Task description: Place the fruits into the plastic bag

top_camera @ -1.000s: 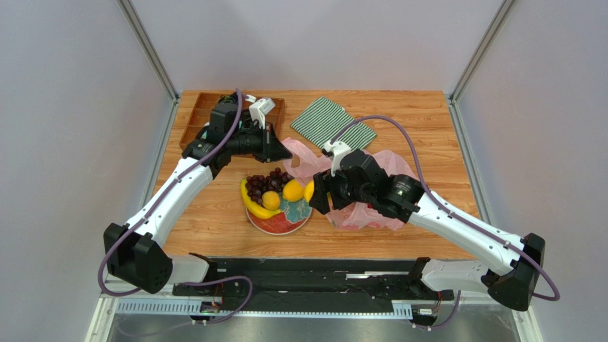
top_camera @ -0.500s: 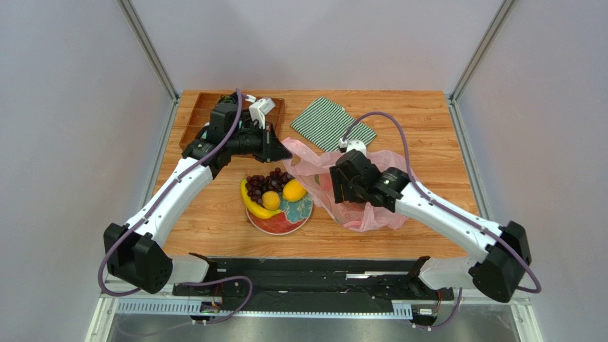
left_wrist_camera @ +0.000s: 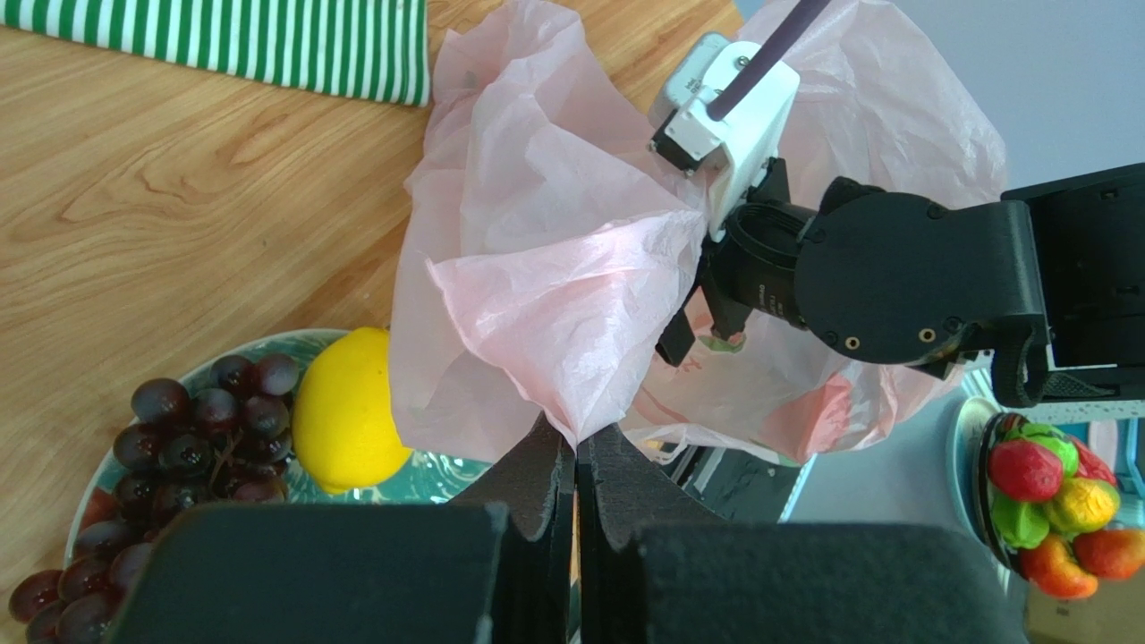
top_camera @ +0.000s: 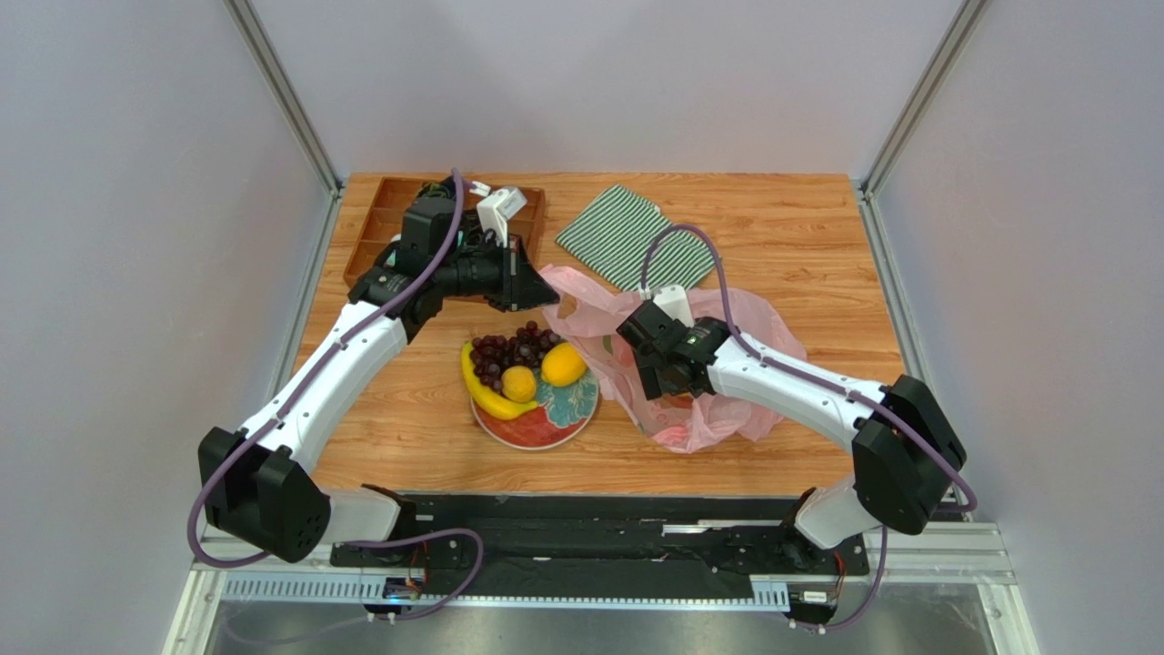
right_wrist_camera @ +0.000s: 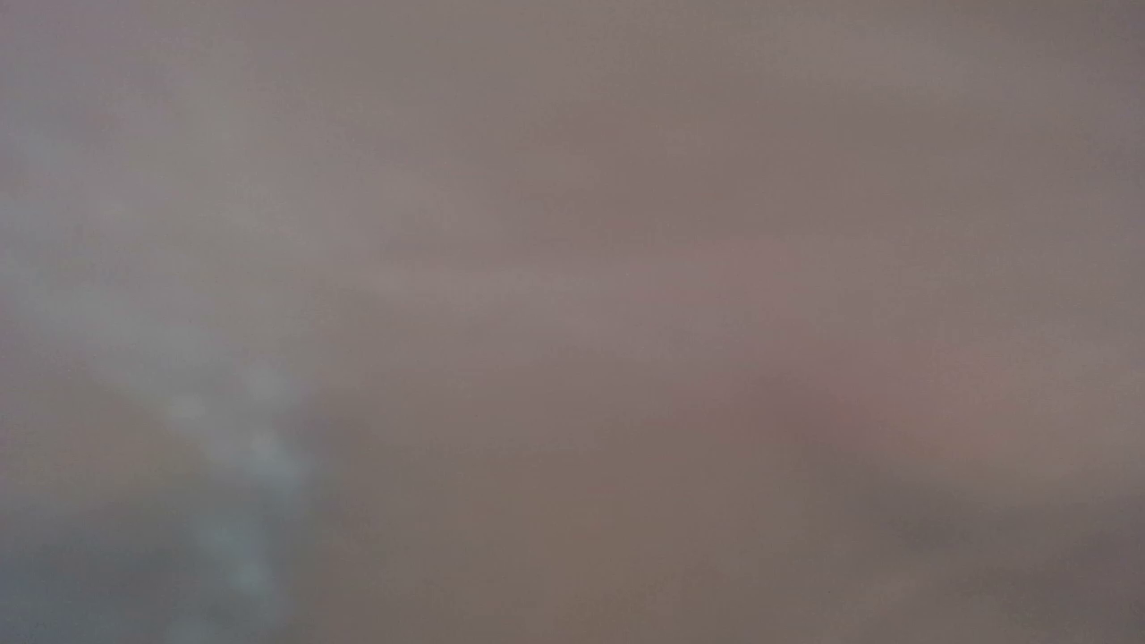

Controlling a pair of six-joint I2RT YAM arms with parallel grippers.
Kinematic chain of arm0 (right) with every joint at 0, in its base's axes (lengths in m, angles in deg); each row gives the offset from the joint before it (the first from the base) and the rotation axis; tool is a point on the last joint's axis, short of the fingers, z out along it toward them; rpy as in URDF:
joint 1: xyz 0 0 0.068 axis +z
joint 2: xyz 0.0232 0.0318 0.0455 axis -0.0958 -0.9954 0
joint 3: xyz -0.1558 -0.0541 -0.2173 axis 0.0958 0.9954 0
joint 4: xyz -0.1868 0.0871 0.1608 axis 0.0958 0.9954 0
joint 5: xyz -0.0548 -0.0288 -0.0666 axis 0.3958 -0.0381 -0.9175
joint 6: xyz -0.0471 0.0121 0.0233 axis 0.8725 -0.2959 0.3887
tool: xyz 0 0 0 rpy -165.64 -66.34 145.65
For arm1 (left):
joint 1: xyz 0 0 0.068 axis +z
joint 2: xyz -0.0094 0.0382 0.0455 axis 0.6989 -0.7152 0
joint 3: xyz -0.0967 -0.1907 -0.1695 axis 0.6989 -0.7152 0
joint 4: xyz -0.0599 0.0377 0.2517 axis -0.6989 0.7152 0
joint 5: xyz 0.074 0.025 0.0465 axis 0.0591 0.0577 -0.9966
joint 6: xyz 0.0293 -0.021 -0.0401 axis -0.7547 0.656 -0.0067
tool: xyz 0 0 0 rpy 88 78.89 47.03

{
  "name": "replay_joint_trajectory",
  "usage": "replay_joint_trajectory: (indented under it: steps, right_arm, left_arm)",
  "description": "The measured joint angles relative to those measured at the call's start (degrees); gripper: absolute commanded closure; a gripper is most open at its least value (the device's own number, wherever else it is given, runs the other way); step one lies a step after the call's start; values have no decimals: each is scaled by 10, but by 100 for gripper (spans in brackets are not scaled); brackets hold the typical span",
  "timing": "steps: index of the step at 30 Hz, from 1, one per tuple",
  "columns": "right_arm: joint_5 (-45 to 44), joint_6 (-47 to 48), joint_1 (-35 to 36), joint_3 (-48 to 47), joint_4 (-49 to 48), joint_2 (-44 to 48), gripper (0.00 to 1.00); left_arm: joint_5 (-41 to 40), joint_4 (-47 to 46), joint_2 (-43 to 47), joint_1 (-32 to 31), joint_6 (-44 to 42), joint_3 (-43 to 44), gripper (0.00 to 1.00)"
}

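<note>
A red plate (top_camera: 540,434) holds dark grapes (top_camera: 513,344), a small orange (top_camera: 518,384), a yellow lemon (top_camera: 562,365) and a banana (top_camera: 488,396). To its right lies the pink plastic bag (top_camera: 717,410), its mouth lifted. My left gripper (top_camera: 541,281) is shut on the bag's upper edge (left_wrist_camera: 538,269), and the left wrist view shows the film pinched between its fingertips (left_wrist_camera: 578,443). My right gripper (top_camera: 653,385) reaches down into the bag's mouth with its fingers buried in the plastic. The right wrist view is a pink-grey blur. Lemon (left_wrist_camera: 343,409) and grapes (left_wrist_camera: 202,416) show beside the bag.
A green-and-white striped cloth (top_camera: 635,235) lies at the back of the table, behind the bag. A shallow wooden tray (top_camera: 390,219) sits at the back left, under my left arm. Grey walls close in both sides.
My right arm carried a yellow fruit from beside the plate rightward and down into the bag's mouth, where that fruit no longer shows. The left arm has held still.
</note>
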Motion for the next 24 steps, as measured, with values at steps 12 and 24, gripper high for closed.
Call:
replay_joint_trajectory:
  steps: [12, 24]
  right_arm:
    - [-11, -2, -6, 0, 2, -7, 19]
    - [30, 53, 77, 12, -82, 179, 26]
  left_arm:
    - [0, 0, 0, 0, 0, 0, 100]
    - [0, 0, 0, 0, 0, 0, 100]
